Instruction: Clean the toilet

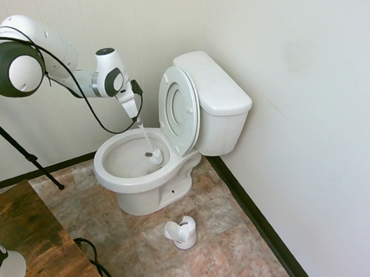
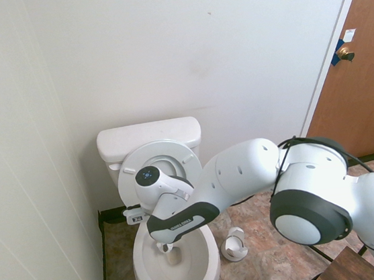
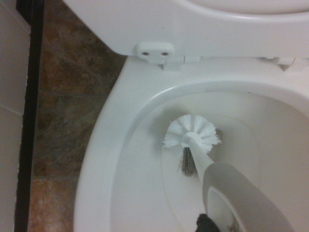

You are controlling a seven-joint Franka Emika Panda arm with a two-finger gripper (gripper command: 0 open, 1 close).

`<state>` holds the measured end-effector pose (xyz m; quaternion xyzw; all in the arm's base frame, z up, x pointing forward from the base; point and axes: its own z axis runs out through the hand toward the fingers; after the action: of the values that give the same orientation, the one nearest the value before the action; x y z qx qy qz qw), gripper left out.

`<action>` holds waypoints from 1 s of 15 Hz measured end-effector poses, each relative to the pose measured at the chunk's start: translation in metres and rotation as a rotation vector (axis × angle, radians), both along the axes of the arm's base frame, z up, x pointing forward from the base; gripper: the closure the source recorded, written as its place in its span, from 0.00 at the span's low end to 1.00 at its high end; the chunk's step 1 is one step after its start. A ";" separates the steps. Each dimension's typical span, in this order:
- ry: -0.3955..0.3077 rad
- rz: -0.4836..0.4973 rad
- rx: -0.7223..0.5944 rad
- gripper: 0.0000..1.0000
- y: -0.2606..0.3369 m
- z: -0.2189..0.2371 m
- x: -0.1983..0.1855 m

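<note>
Against the corner wall stands the toilet [image 1: 172, 137], with its seat and lid [image 1: 179, 110] tipped up against the tank so the bowl is open. Over the bowl, the pincer [image 1: 135, 113] is closed on the handle of the toilet brush [image 1: 150, 147]. It holds the brush slanted down so the white bristles [image 3: 191, 134] touch the inside of the bowl near the back, ready to scrub. On the floor beside the toilet sits the empty brush holder [image 1: 182, 232].

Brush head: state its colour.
White bristles on the brush head, clearest in the wrist view, inside the toilet.
</note>
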<state>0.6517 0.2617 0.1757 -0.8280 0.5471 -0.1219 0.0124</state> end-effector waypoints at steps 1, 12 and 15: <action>-0.003 0.003 -0.001 1.00 0.007 -0.004 0.001; 0.154 0.065 -0.005 1.00 0.031 -0.023 -0.078; 0.188 0.074 -0.003 1.00 0.009 -0.021 -0.104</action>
<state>0.5479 0.2703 0.1548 -0.8554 0.5148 -0.0442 -0.0358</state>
